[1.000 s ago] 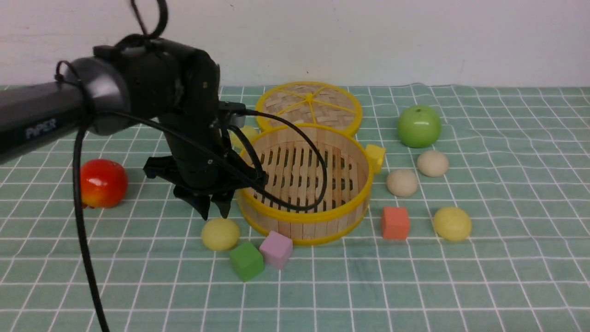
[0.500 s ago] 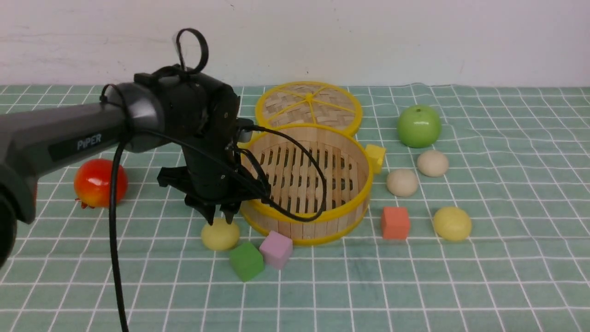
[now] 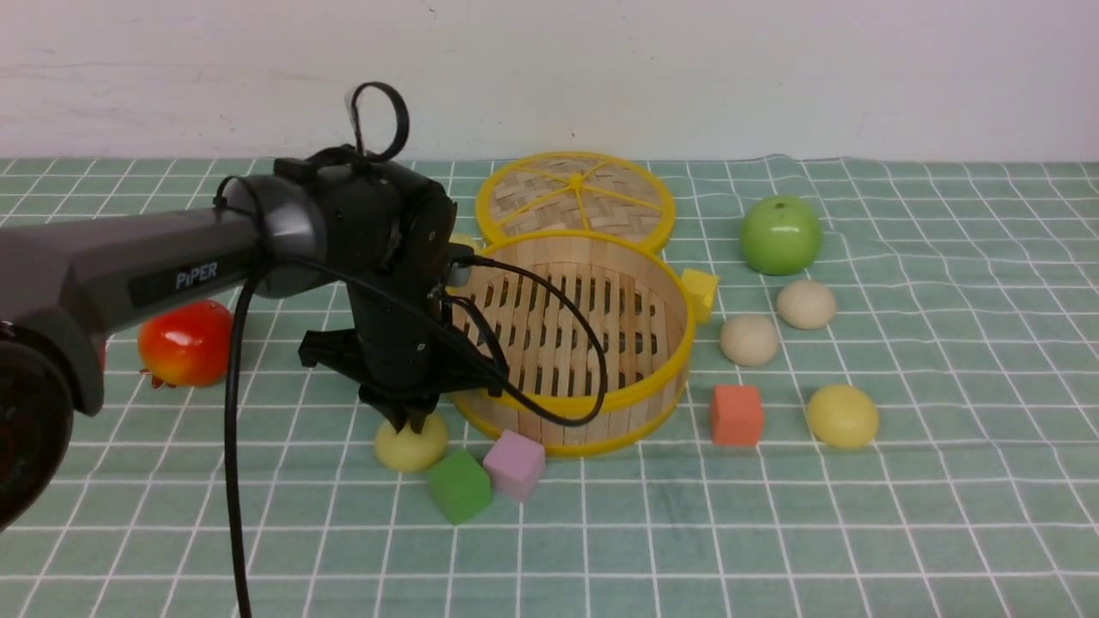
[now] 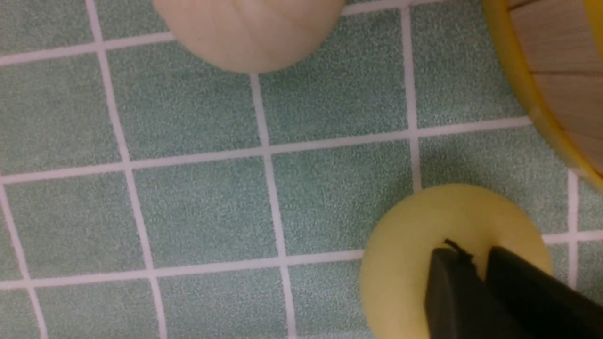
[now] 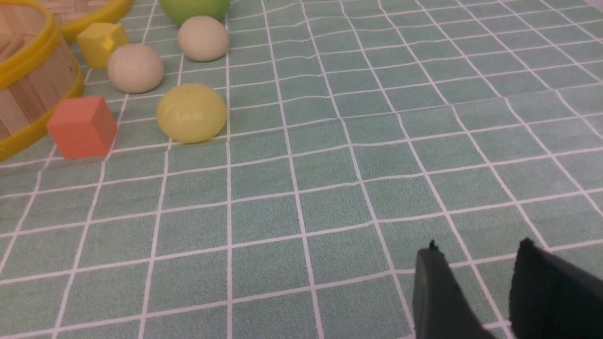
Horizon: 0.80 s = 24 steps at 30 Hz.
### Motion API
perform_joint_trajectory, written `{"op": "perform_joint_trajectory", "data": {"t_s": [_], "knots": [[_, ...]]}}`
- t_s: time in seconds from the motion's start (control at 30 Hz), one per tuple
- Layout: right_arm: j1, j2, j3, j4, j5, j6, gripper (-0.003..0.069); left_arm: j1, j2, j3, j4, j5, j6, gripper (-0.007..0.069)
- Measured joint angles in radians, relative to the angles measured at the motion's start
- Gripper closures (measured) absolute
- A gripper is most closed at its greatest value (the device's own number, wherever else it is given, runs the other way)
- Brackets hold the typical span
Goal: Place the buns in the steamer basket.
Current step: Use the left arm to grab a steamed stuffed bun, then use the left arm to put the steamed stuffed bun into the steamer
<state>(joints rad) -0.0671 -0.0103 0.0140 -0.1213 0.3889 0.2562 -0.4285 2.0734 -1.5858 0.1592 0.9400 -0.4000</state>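
The steamer basket (image 3: 592, 423) has bare wooden slats and glossy yellow plastic rims. The buns (image 3: 749, 340) look smooth and matt, the green apple (image 3: 780, 233) glossy. The checked cloth (image 3: 773, 532) is matt, finely grained.

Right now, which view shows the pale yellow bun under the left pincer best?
The left wrist view: the pale yellow bun sits close up, with the left pincer shut on its top. The front view shows it small, its top hidden by the pincer. The right wrist view misses it.

Soft overhead light is casting faint shadows; the green apple (image 3: 780, 233) is glinting, and both wrist views are looking grainy.
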Motion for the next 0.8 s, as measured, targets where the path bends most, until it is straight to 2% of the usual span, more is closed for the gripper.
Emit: {"op": "perform_joint_trajectory", "data": {"t_s": [0.03, 0.23, 0.4, 0.57, 0.8], "knots": [[0.0, 0.0, 0.0, 0.0, 0.0, 0.0, 0.0419, 0.0, -0.001, 0.0, 0.0, 0.007, 0.004, 0.0634], [0.0, 0.0, 0.0, 0.0, 0.0, 0.0, 0.0419, 0.001, -0.053, -0.023, -0.003, 0.082, 0.036, 0.0638], [0.0, 0.0, 0.0, 0.0, 0.0, 0.0, 0.0419, 0.004, -0.115, -0.187, -0.025, 0.15, 0.053, 0.0638], [0.0, 0.0, 0.0, 0.0, 0.0, 0.0, 0.0419, -0.024, -0.11, -0.317, -0.103, 0.15, 0.102, 0.0638], [0.0, 0.0, 0.0, 0.0, 0.0, 0.0, 0.0419, -0.055, 0.017, -0.362, -0.148, 0.116, 0.117, 0.0638]]}}
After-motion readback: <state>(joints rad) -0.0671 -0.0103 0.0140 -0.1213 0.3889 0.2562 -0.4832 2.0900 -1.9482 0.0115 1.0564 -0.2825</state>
